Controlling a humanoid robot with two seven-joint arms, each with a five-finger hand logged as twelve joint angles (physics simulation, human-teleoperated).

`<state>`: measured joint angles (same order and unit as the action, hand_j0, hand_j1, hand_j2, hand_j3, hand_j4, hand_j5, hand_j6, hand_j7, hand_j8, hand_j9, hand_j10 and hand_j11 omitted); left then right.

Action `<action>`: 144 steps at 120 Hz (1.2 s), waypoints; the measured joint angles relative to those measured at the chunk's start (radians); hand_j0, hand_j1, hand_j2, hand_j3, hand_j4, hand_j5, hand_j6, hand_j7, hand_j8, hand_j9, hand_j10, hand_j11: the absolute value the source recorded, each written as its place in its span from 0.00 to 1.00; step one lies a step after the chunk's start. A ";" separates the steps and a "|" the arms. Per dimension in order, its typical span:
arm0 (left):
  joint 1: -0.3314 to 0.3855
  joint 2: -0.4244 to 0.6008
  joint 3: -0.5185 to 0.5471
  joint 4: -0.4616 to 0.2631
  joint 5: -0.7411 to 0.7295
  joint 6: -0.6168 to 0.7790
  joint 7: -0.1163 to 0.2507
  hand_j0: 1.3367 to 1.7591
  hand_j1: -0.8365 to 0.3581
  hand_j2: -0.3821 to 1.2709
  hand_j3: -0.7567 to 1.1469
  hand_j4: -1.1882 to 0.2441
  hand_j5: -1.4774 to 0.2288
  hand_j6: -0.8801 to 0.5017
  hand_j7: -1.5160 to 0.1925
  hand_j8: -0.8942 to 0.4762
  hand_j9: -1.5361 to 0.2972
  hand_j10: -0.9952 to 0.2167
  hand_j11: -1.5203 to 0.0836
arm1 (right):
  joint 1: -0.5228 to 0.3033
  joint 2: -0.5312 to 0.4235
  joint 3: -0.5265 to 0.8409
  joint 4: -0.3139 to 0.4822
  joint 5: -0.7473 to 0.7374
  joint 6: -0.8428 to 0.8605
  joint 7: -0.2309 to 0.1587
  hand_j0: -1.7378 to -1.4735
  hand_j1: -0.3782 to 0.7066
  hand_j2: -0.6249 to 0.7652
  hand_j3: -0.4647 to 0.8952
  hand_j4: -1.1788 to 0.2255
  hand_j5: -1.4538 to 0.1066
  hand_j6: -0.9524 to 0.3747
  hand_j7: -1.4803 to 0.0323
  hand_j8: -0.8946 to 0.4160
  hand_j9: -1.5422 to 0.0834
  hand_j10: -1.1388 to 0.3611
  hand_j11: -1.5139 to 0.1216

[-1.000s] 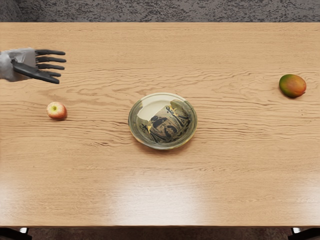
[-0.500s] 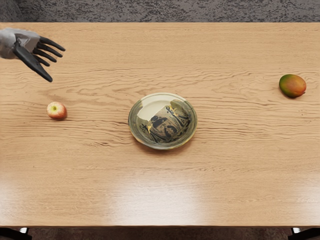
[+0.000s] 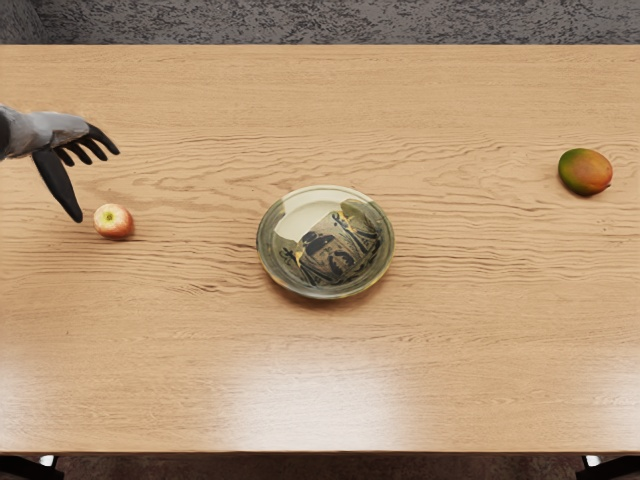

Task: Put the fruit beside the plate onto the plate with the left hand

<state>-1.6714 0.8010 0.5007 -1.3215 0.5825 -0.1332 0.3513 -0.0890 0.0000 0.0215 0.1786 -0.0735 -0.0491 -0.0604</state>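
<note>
Head view: by the table's [image 3: 450, 330] left edge our empty left hand [image 3: 60, 145], fingers spread, has the apple [image 3: 113, 221] just plate-side [image 3: 275, 262] of its thumb.

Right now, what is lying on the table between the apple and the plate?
Nothing. In the head view, the stretch from the apple to the plate is only bare wooden table.
</note>
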 joint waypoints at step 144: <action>0.061 -0.419 0.373 0.035 0.008 0.515 0.134 0.76 0.74 0.26 0.40 0.65 0.68 0.45 0.70 0.47 0.66 0.61 0.75 | 0.000 0.000 0.000 0.000 0.000 0.000 0.000 0.30 0.06 0.45 0.34 0.82 0.91 0.70 0.96 0.66 0.93 0.74 0.91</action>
<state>-1.6102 0.3822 0.8737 -1.2868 0.5903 0.3815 0.4858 -0.0890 0.0000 0.0215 0.1789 -0.0736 -0.0491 -0.0604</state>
